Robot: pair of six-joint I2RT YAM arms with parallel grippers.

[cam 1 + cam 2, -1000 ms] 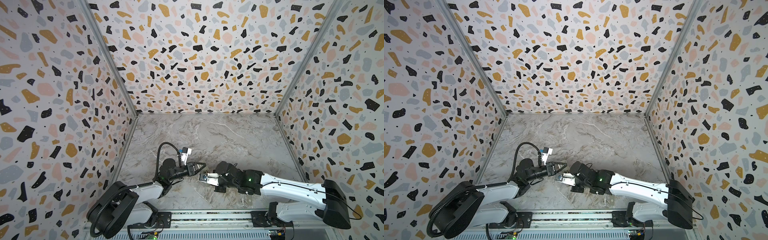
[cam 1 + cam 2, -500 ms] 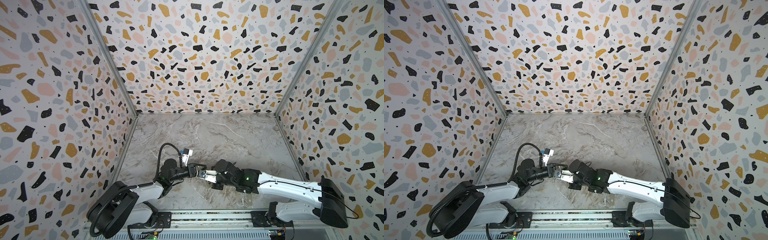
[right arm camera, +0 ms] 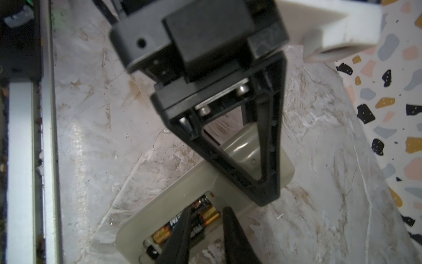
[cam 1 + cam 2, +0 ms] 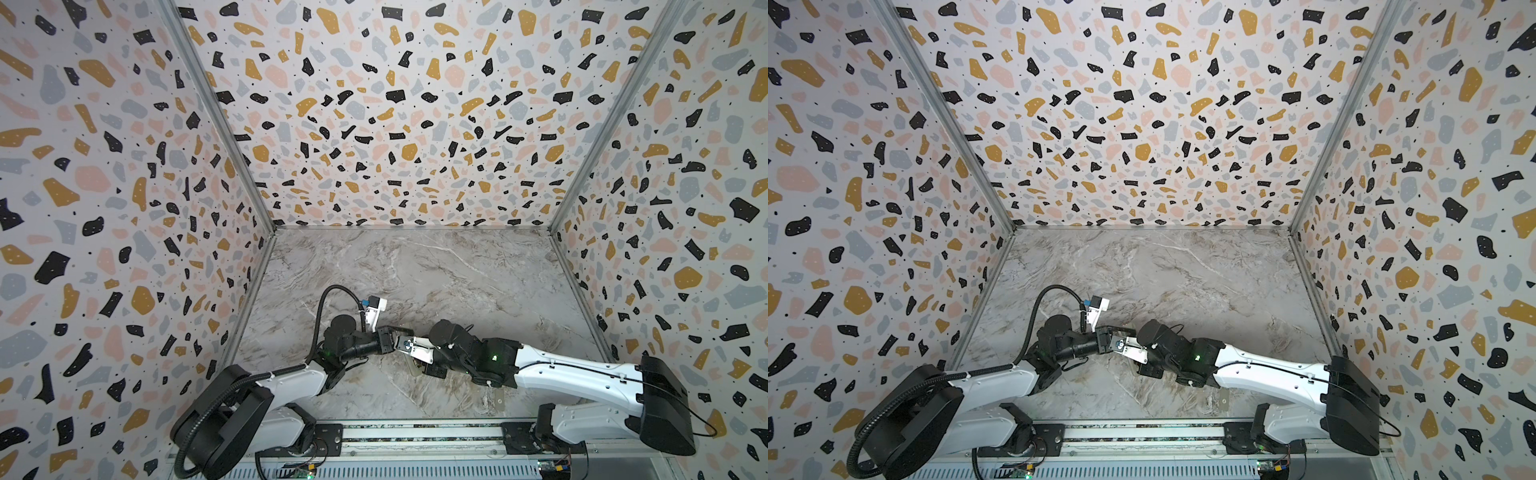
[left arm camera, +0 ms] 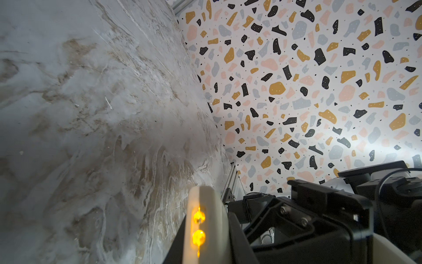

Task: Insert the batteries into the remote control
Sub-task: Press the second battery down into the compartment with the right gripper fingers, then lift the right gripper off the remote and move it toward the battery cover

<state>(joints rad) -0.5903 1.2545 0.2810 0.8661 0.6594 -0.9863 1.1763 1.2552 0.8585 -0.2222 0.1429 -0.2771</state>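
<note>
The remote control point(image 3: 173, 201) is held back up above the marble floor, its battery bay uncovered. Two batteries point(image 3: 209, 216) lie side by side in the bay, copper ends showing. My left gripper point(image 4: 405, 334) point(image 4: 1127, 332) is shut on the remote's far end. In the left wrist view that end point(image 5: 212, 219) sits between the dark fingers with two orange lamps glowing, and one finger point(image 3: 267, 189) crosses the remote in the right wrist view. My right gripper point(image 3: 205, 217) point(image 4: 409, 358) hangs over the bay, open a little. In both top views the grippers cover most of the remote.
Terrazzo walls point(image 4: 374, 124) close the cell on three sides. A metal rail point(image 4: 415, 432) point(image 3: 20, 160) with the two arm bases runs along the front edge. Bare marble floor point(image 4: 436, 270) stretches behind the grippers to the back wall.
The right arm has shifted slightly, and its gripper still meets the left one over the remote. Its fingers have parted a little. The left arm has stayed put.
</note>
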